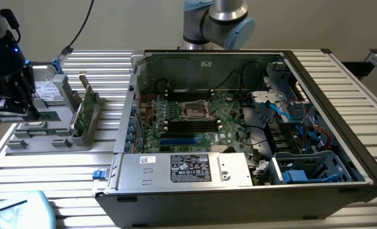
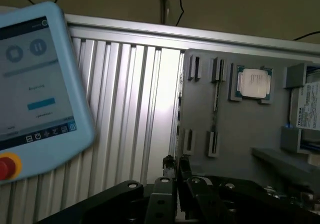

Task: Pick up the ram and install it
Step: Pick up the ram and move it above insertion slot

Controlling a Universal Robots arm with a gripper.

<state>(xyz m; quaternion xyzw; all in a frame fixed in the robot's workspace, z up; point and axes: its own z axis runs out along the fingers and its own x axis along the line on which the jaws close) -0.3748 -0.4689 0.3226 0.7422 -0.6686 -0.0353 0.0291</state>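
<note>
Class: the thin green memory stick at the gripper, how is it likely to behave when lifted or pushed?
The ram is thin and flat, so probably stiff and light for its length. Held by the gripper with both ends free, it might swing if bumped. So thin a board looks fragile; hard pressing could crack it.

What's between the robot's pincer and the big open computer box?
In the exterior view: a wide green circuit card with a metal bracket, upright in the grey tray, between the black pincer and the open computer case.
</note>
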